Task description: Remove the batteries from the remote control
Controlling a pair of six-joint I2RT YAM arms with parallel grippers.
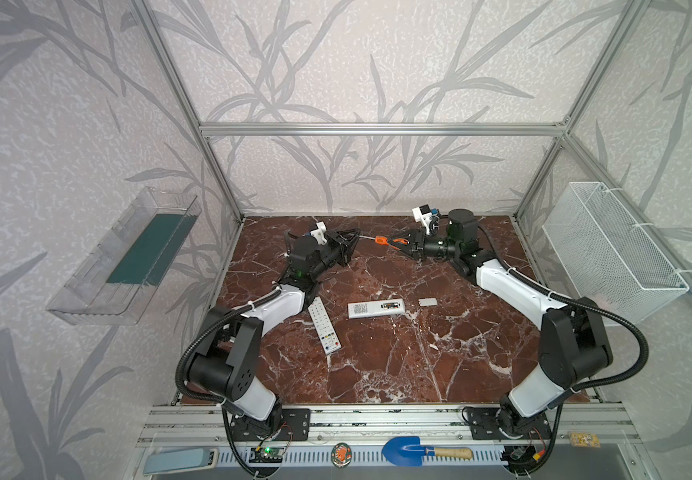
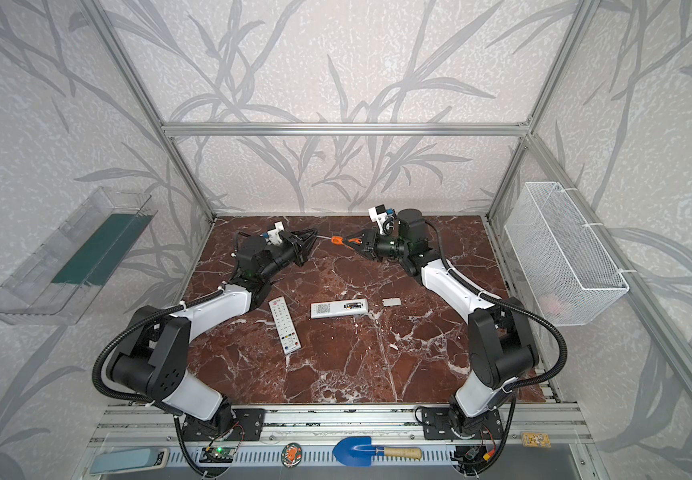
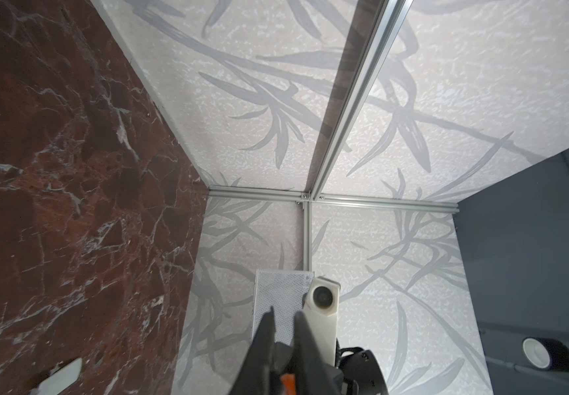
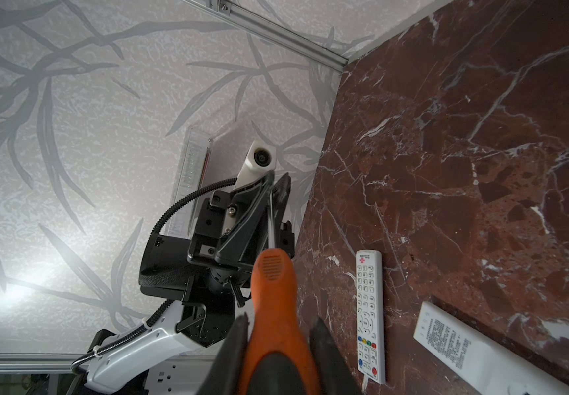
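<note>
Dark cylindrical batteries point(image 1: 390, 306) lie in the open bay of the white remote control point(image 1: 367, 309), mid bench point(image 1: 440, 365): probably light, slippery; lever 1 end. At 12 o'clock, right jaws clamp an orange-handled screwdriver point(image 1: 381, 240); left jaws meet its shaft, grip unclear.

The right end effector point(image 2: 352, 242) grips an orange-handled screwdriver point(image 2: 337, 239) whose shaft reaches the left end effector point(image 2: 313, 237)
</note>
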